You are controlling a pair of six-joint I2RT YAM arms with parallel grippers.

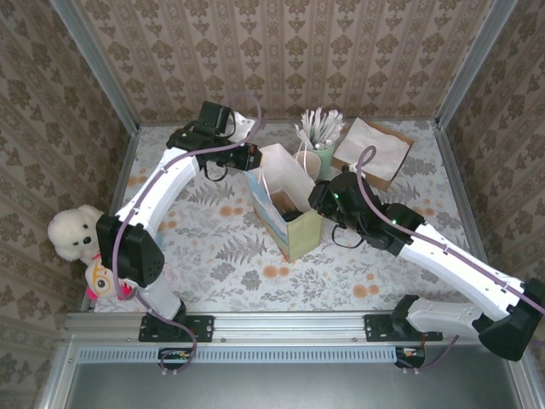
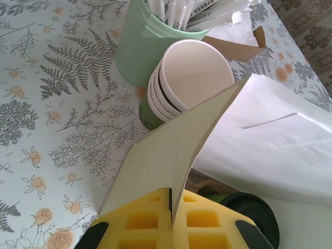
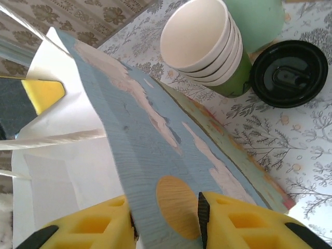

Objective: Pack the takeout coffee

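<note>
While beside right tool, coffee

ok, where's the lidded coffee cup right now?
The takeout coffee stands inside the paper bag; the left wrist view shows its black lid just past the bag's wall.

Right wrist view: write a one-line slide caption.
Right gripper closes on the bag's wall, a loose black lid outside on the table beside stacked cups.
</note>
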